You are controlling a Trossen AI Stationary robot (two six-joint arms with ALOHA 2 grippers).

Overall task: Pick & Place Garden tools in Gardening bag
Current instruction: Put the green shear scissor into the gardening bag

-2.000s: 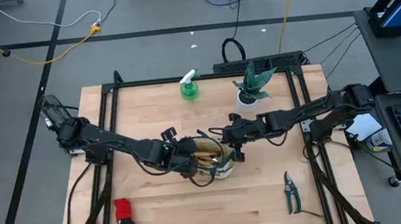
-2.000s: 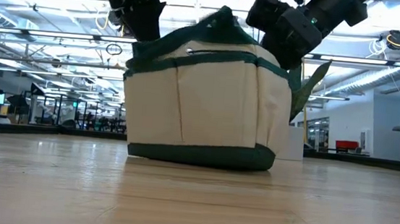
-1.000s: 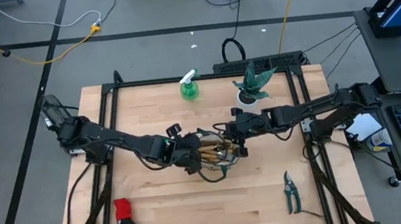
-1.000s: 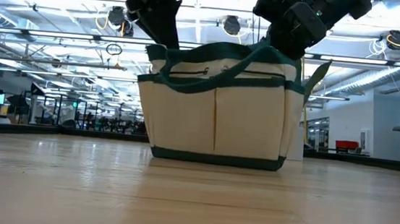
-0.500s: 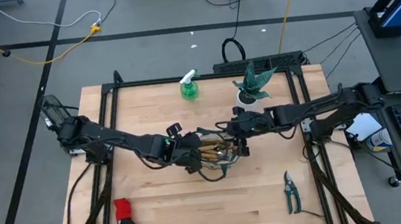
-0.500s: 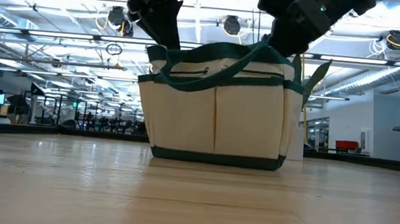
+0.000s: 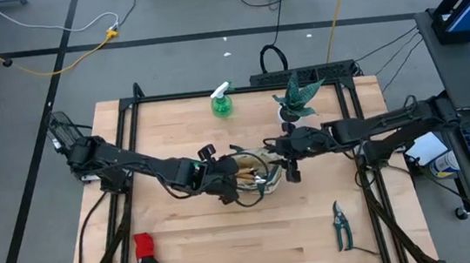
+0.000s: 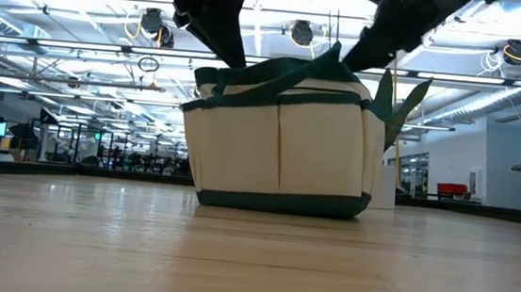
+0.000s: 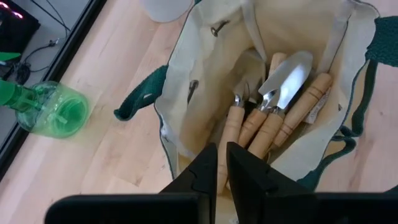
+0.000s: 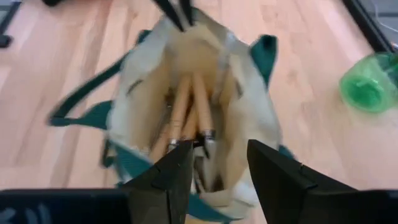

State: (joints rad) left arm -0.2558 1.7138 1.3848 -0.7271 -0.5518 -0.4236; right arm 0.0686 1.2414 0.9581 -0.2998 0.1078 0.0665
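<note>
While both arms meet over the middle of the table, the gardening bag stands upright there: a soft beige tote with dark green trim, pockets and loop handles, its mouth pulled wide. Inside lie 5 wooden-handled tools, metal heads together, a trowel blade uppermost.

The left gripper has its fingers pressed together on the bag's near rim, pinching the fabric. The right gripper hangs over the opposite rim with fingers apart, holding nothing.

The green spray bottle stands at the far edge, well apart from the bag, with the spiky plant in a white pot beside it and near the right arm. The pruning shears lie toward the near right corner, the red-and-black gloves toward the near left.
</note>
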